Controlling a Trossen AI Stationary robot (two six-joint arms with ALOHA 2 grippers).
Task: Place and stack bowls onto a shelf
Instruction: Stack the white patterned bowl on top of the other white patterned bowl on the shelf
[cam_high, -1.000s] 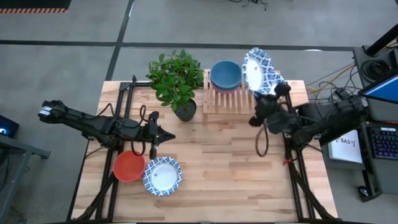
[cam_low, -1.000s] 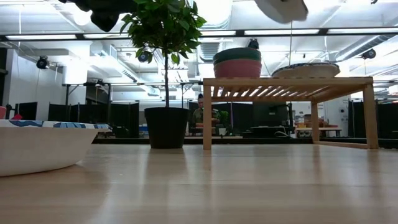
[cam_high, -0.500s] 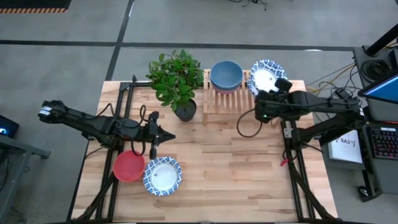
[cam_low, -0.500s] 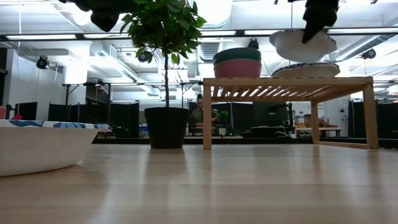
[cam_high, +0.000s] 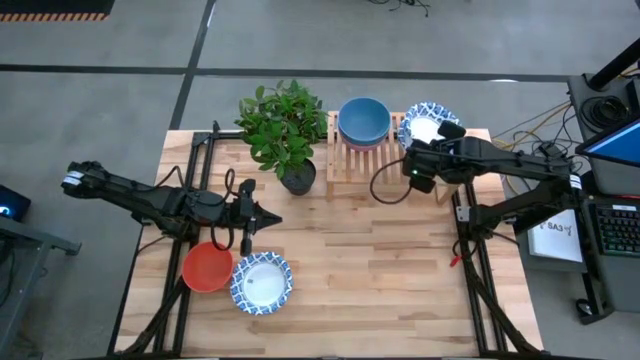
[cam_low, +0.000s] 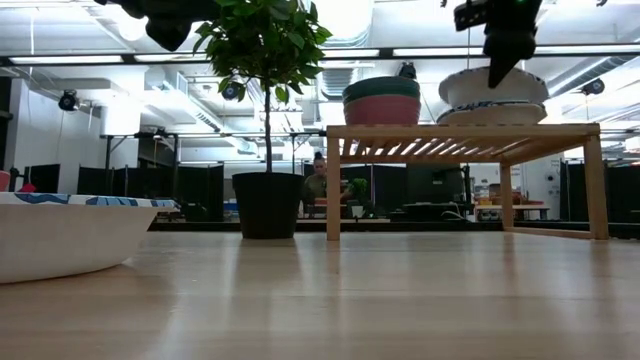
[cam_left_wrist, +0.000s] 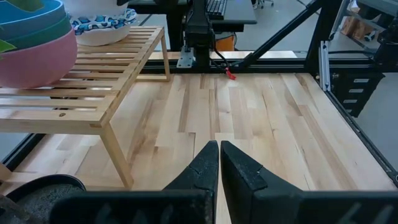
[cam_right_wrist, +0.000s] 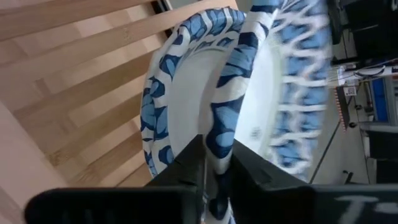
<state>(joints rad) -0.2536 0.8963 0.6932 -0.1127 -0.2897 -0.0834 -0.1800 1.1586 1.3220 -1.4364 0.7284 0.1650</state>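
- Reaching over the right end of the shelf (cam_high: 366, 160), the right gripper (cam_high: 424, 165) pinches the rim of a white bowl with a blue-patterned rim (cam_high: 428, 123) — the fingers (cam_right_wrist: 186, 163) are clamped on either side of the rim, as the right wrist view shows.
- That held bowl (cam_low: 493, 88) sits on, or just above, a second patterned bowl (cam_low: 492, 114) already on the slats; whether the two touch all round cannot be told.
- In the right wrist view both patterned rims show, the held bowl (cam_right_wrist: 230, 106) in front of the one beneath (cam_right_wrist: 298, 87).
- Left end of the shelf: a stack of plain bowls, blue on top (cam_high: 363, 118), then dark green (cam_low: 382, 88), then pink (cam_low: 382, 108) at the bottom.
- The left gripper (cam_high: 262, 219) waits above the table (cam_high: 380, 270), well away from the shelf, its fingers (cam_left_wrist: 205, 165) pressed together on nothing.
- Near the left arm, at the front of the table: a red bowl (cam_high: 207, 267) and another patterned bowl (cam_high: 261, 282), touching or very nearly so.
- A potted plant (cam_high: 284, 128) stands just left of the shelf — its dark pot (cam_low: 267, 204) on the tabletop.
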